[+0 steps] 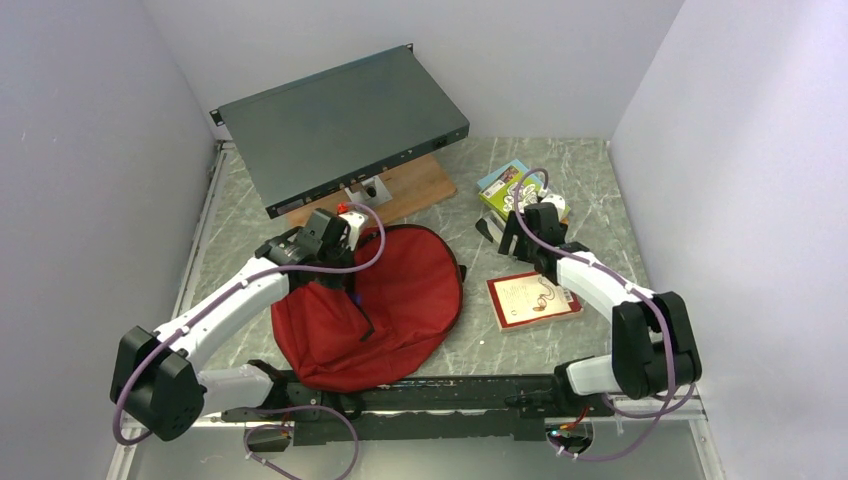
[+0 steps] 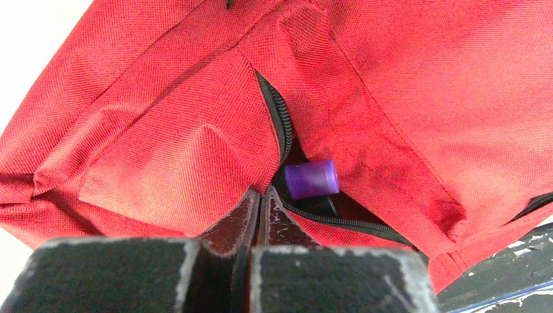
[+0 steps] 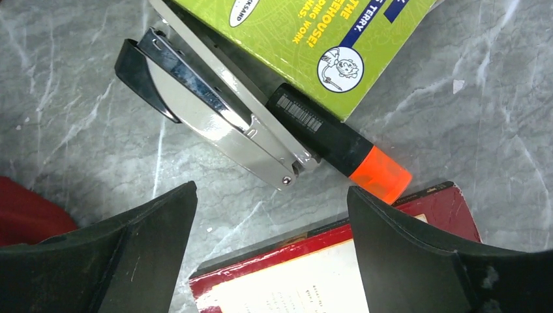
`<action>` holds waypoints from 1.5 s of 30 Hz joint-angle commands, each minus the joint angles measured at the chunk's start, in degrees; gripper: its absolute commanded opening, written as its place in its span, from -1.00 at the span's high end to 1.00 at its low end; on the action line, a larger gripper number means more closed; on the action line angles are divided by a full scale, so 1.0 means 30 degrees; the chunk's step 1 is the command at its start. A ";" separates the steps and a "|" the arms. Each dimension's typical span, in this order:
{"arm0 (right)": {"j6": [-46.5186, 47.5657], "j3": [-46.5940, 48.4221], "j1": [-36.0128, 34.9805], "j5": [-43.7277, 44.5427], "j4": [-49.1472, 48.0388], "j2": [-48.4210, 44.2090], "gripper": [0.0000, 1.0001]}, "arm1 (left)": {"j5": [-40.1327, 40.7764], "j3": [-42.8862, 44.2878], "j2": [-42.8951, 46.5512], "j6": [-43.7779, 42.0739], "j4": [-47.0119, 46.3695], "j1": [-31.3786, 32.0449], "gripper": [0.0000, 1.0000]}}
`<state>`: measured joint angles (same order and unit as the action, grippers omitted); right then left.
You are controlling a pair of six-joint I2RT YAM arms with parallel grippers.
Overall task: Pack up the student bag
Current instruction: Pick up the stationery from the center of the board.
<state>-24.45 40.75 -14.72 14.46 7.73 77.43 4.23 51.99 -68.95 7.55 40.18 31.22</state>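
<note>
- While my left jaws are pinched shut on the student bag (image 2: 150, 130), the fabric could totally slip out.
- Right jaws wide open, empty, might bump the stapler (image 3: 215, 124).

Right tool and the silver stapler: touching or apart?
Apart. The right wrist view shows the right tool open, with bare table visible between each of its fingers and the stapler at its hinge end.

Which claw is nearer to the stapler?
Right. The right claw hovers open just above the stapler; the left claw is well away, pinching the student bag.
</note>
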 commanded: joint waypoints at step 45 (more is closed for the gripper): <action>0.2121 0.3368 -0.3208 0.1840 -0.1740 0.6296 -0.21 | -0.0277 0.0421 0.0600 -0.0316 0.0008 0.0110 1.00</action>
<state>-18.55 49.87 -24.43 17.45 3.84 97.03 3.86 51.99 -67.35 7.55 40.21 31.22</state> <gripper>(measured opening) 0.644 0.012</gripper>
